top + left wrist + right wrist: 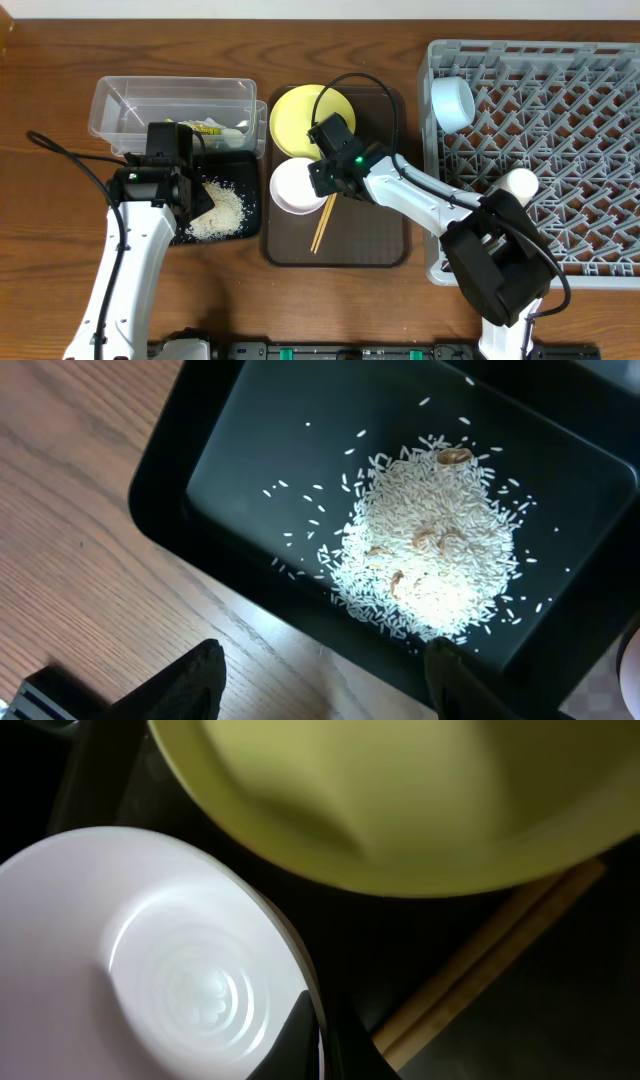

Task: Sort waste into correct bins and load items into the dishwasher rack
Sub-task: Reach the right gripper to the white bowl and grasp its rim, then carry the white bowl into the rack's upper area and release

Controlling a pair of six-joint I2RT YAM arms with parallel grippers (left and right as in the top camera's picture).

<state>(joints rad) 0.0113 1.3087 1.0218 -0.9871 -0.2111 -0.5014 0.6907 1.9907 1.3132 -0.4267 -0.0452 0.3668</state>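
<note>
Currently, rice heap [430,560] lies in black tray [250,440], wrapper [208,128] in clear tub [150,95]; left gripper [320,672] apart, right gripper [322,1042] clamps white bowl [150,950].

On the table [40,230], the tub [130,100] stands rear left and contains the wrapper [207,127]. The shallow tray [240,172] lies directly in front of it and holds the rice [222,210]. The serving tray [370,220] lies centre and carries the plate [295,115] at the rear, the bowl [297,187] in front, and the chopsticks [323,222] right of the bowl. The rack [560,120] stands right, with a second bowl [452,102] in its rear left corner.

The black tray [260,450] looks glossy, the tub [170,87] clear plastic, the table [80,540] wood-grained.
</note>
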